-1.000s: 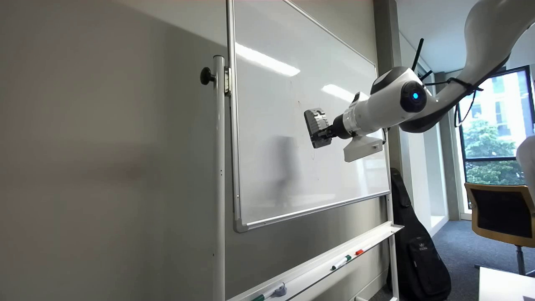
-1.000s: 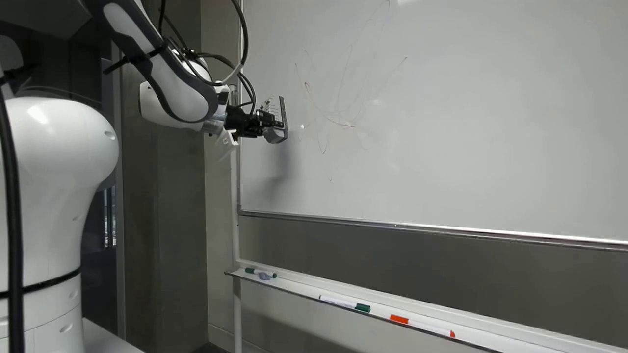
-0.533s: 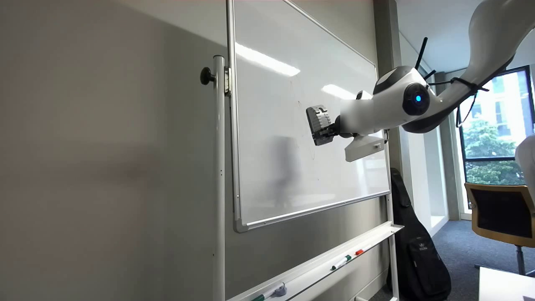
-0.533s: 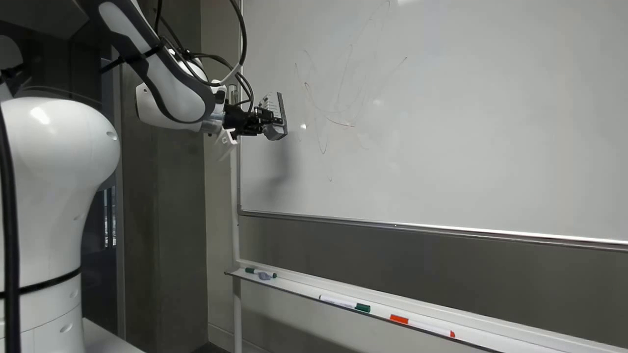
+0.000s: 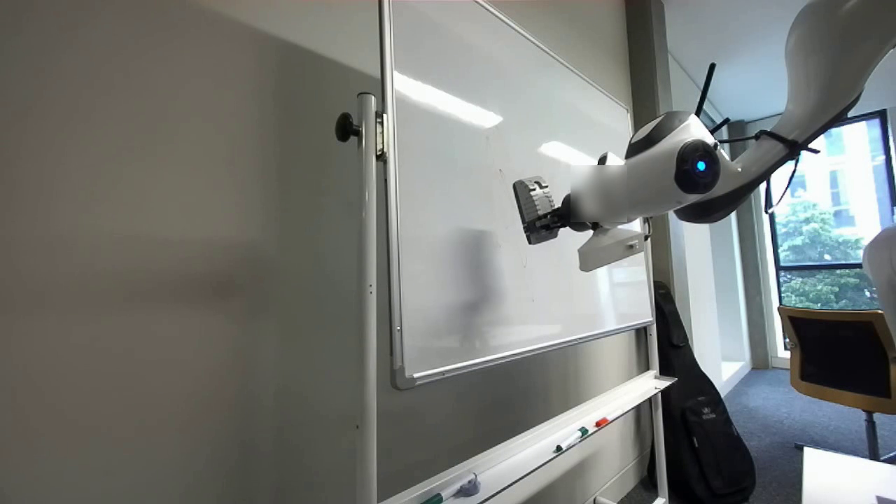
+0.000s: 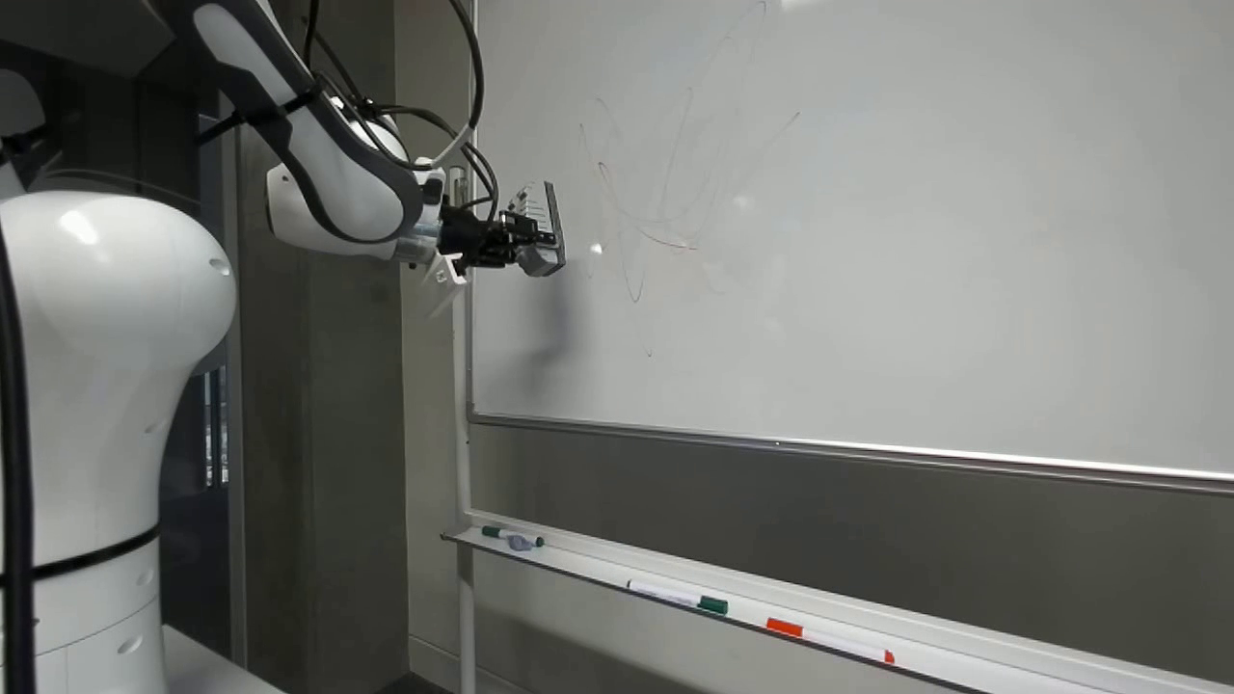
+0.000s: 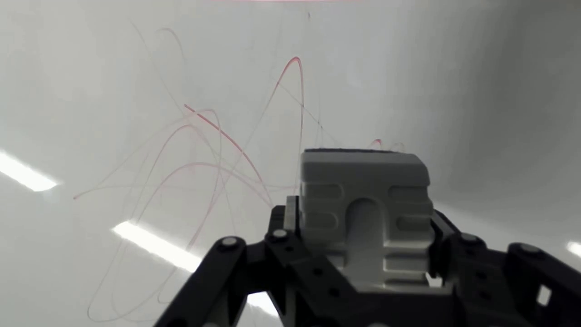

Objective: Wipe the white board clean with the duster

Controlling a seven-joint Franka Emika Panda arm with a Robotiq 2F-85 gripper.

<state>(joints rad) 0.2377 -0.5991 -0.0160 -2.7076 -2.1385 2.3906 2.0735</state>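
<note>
No text is legible: the guitar bag (image 5: 702, 441) bears a logo (image 5: 708, 413) too small to read.

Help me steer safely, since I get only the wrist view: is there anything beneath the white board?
Observer: Yes, in an exterior view a ledge runs beneath it, bearing a green-capped marker and a red-capped marker, among others.
Operator: Does anything stand by an end of that?
Observer: A black instrument bag stands by one end, in an exterior view.
Operator: And does what I hold touch the surface?
Observer: Probably not: in an exterior view a shadow on the white board shows apart from the duster.
</note>
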